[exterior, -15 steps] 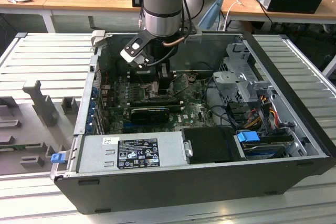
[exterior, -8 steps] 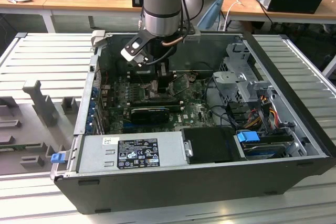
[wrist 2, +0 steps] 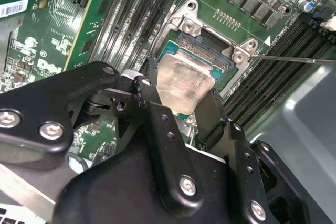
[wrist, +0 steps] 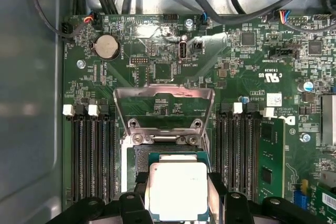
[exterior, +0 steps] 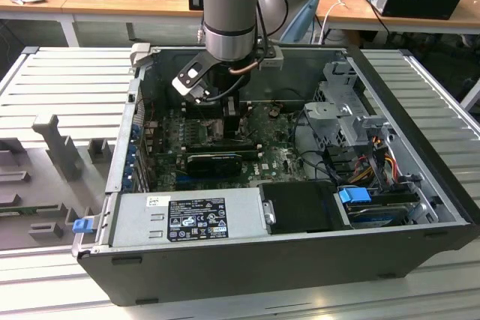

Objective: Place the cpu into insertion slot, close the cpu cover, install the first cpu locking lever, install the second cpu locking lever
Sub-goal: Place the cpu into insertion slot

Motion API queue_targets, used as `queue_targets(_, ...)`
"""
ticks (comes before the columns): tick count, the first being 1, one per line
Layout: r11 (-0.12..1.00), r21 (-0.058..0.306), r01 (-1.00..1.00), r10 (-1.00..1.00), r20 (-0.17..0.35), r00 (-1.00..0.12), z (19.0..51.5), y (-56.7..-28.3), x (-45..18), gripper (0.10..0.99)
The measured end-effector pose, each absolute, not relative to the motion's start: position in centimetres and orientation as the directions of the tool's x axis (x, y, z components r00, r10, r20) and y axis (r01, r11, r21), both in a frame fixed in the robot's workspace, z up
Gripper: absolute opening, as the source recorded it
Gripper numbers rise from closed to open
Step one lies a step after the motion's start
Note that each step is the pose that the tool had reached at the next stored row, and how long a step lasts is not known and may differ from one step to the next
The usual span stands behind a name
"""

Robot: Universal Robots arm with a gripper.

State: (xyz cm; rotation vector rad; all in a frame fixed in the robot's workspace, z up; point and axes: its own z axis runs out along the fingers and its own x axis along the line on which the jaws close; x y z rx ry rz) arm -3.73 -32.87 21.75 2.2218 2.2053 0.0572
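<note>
My gripper [wrist: 177,203] is shut on the cpu [wrist: 177,188], a pale silvery square chip pinched between two black fingers [wrist: 137,195]. The chip hangs level right over the insertion slot [wrist: 137,157], whose dark frame shows around its far edge. I cannot tell whether it touches the contacts. The cpu cover [wrist: 164,92], a metal frame with a square cut-out, stands swung open beyond the slot. The second wrist view has the cpu [wrist 2: 185,77] in the gripper [wrist 2: 181,103] above the slot [wrist 2: 210,43], with a thin lever rod [wrist 2: 294,59] sticking out sideways. In the exterior view the gripper [exterior: 223,118] reaches down into the open computer case.
Black memory slots [wrist: 92,156] flank the socket on both sides. Cables [wrist: 220,3] run along the board's far edge. A black card [exterior: 217,161], the power supply [exterior: 187,219] and a drive cage [exterior: 352,118] crowd the case [exterior: 420,133] around the arm.
</note>
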Motion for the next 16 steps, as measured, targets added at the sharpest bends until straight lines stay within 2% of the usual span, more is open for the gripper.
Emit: queue_targets(16,-0.014,0.033,0.999,1.0,0.019,0.013,20.5,-32.1,-4.0,0.525)
